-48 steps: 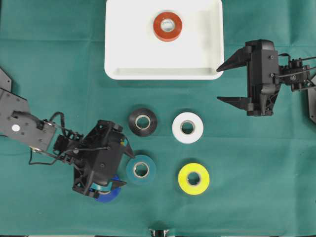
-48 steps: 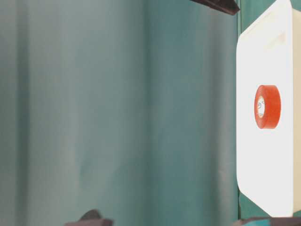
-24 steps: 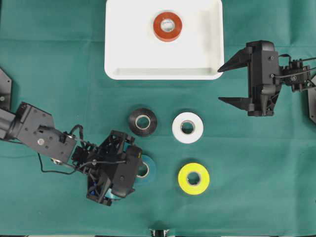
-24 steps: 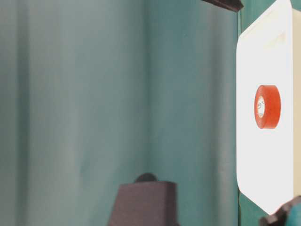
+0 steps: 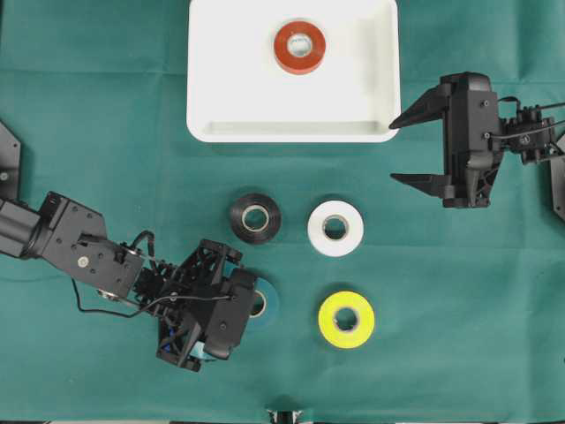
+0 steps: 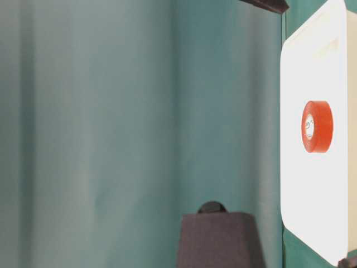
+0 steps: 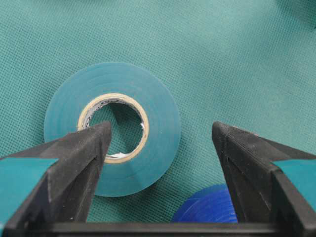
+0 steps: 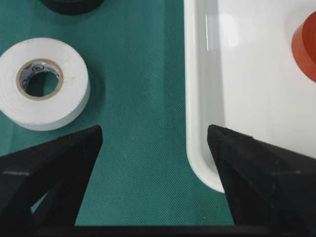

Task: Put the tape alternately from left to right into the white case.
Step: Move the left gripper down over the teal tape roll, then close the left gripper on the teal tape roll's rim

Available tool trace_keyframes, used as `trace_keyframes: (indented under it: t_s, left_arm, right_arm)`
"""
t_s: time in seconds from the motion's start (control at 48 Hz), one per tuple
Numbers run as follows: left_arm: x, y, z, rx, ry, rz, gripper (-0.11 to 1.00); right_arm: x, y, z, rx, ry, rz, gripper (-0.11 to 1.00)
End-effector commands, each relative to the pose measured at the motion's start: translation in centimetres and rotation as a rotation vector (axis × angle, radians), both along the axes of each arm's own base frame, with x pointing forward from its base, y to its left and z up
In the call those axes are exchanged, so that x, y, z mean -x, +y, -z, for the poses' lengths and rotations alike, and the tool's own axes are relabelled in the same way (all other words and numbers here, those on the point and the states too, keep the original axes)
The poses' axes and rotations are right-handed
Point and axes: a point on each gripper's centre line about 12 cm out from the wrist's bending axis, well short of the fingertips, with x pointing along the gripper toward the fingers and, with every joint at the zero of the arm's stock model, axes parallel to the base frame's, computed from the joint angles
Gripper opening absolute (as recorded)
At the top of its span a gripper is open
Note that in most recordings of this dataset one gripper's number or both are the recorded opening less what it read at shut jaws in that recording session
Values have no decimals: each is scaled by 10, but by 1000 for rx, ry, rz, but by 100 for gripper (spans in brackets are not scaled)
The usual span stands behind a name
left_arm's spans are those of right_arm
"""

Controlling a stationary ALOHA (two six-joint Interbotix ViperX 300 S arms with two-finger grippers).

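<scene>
The teal tape roll (image 5: 262, 303) lies lower centre of the overhead view, half hidden under the left gripper (image 5: 231, 305); the right gripper (image 5: 415, 146), jaws spread and empty, hangs beside the white case (image 5: 221, 88) holding the red-orange roll (image 5: 299, 47). In the left wrist view the spread fingers (image 7: 81, 153) straddle the teal roll's (image 7: 112, 128) right half, contact unclear; the blue roll (image 7: 207, 211) is cut off below.

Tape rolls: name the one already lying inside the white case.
The red-orange roll. It alone lies flat in the white case; every other visible roll lies on the green cloth.
</scene>
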Motion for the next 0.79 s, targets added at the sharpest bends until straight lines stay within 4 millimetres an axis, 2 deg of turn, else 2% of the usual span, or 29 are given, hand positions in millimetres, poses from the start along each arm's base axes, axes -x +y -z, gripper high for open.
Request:
trace_keyframes:
  t_s: [0.0,0.375,0.562,0.708,0.77]
  left_arm:
    - [-6,-5,-10,16,-33,3,85]
    - [-7,-5,-5,8,-25,8,81]
    - [-7,-5,-4,6,-21,8,69]
    - [-7,-5,1,1,-12,9,55]
    - [-7,-5,5,-5,-2,10,46]
  right_arm:
    - [-2,1,-4,-2,-20,-4,71]
    - [1,1,0,-3,-6,-4,71]
    - [2,1,1,-2,-1,-4,71]
    - [4,1,3,-3,3,-4,71]
    - [5,1,4,-3,6,-4,71]
